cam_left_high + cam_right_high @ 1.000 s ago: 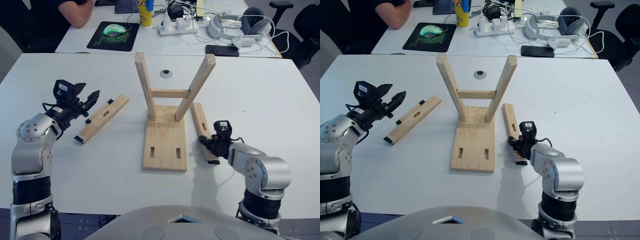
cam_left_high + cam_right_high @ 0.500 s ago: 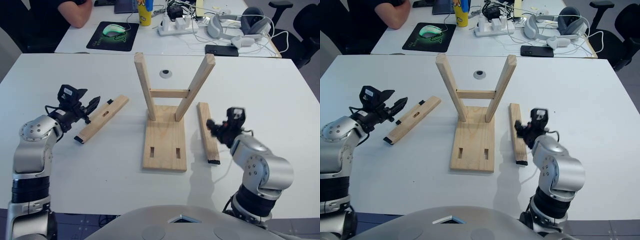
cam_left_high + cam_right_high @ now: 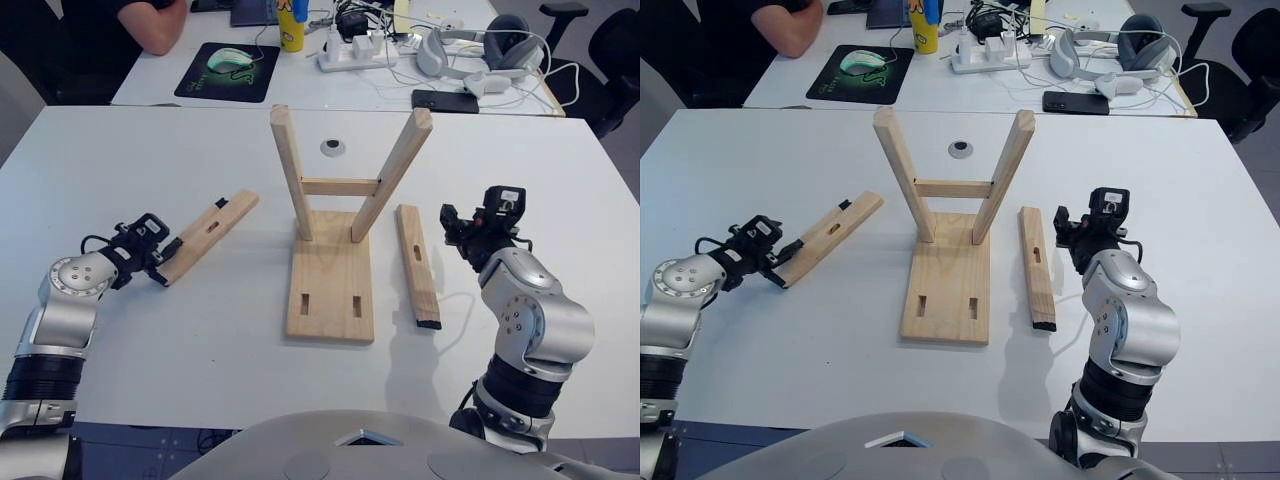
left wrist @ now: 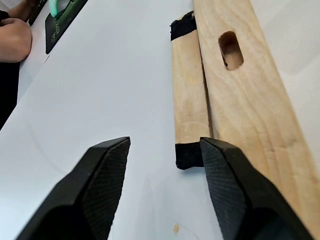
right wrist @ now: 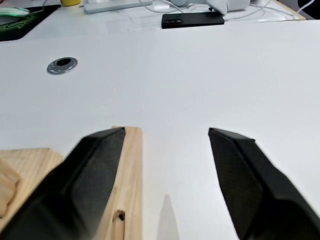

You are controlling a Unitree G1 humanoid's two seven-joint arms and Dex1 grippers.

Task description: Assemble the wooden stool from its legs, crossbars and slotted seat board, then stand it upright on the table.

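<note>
The slotted seat board [image 3: 329, 290] lies flat at the table's middle. Two legs [image 3: 289, 170] joined by a crossbar [image 3: 340, 186] stand in its far slots. A loose leg [image 3: 417, 264] lies just right of the board. My right gripper [image 3: 451, 224] hovers open beside that leg's far end [image 5: 127, 150], holding nothing. Another slotted leg [image 3: 208, 233] lies slanted on the left, with a thin black-tipped crossbar [image 4: 189, 105] alongside it. My left gripper [image 4: 165, 187] is open low at their near ends, the crossbar's tip just ahead of its fingers [image 4: 102, 185].
A round cable grommet [image 3: 332, 147] sits in the table behind the stool. A second desk beyond holds a mouse pad [image 3: 227, 70], a phone [image 3: 445, 99], headphones [image 3: 470, 50] and a power strip [image 3: 352, 50]. Bare white table lies in front and far right.
My right gripper let go of the right leg, which now lies straight beside the board, and drew up and away toward its far end. My left gripper dropped down to the left leg's near end.
</note>
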